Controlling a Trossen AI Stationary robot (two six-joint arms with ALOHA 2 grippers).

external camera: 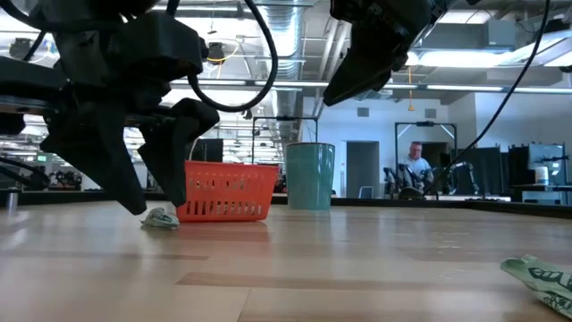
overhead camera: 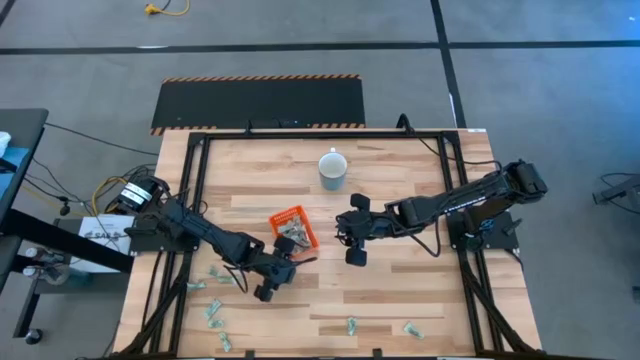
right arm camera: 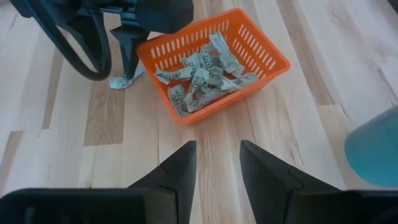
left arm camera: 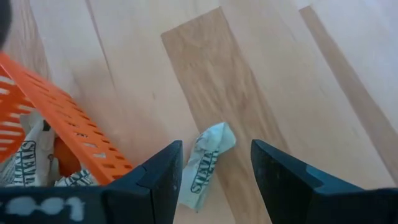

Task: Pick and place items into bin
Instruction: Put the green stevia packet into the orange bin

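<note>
The orange bin [overhead camera: 276, 216] stands mid-table with several green-and-white wrapped items [right arm camera: 202, 78] lying inside it. One more item [left arm camera: 206, 163] lies flat on the wood just outside the bin's wall [left arm camera: 74, 134]. My left gripper [left arm camera: 216, 171] is open and tipped down over that item, one finger on each side of it, and I see no touch. In the low view the same item [external camera: 161, 218] rests on the table under the left gripper [external camera: 156, 201]. My right gripper [right arm camera: 217, 168] hovers open and holding nothing, right of the bin [right arm camera: 261, 68].
A pale blue mug [overhead camera: 333, 168] stands behind the bin toward the far edge. Loose items lie near the front left [overhead camera: 214, 311] and the front edge [overhead camera: 352, 325], [overhead camera: 412, 328]. One more item [external camera: 541, 277] lies close to the low camera.
</note>
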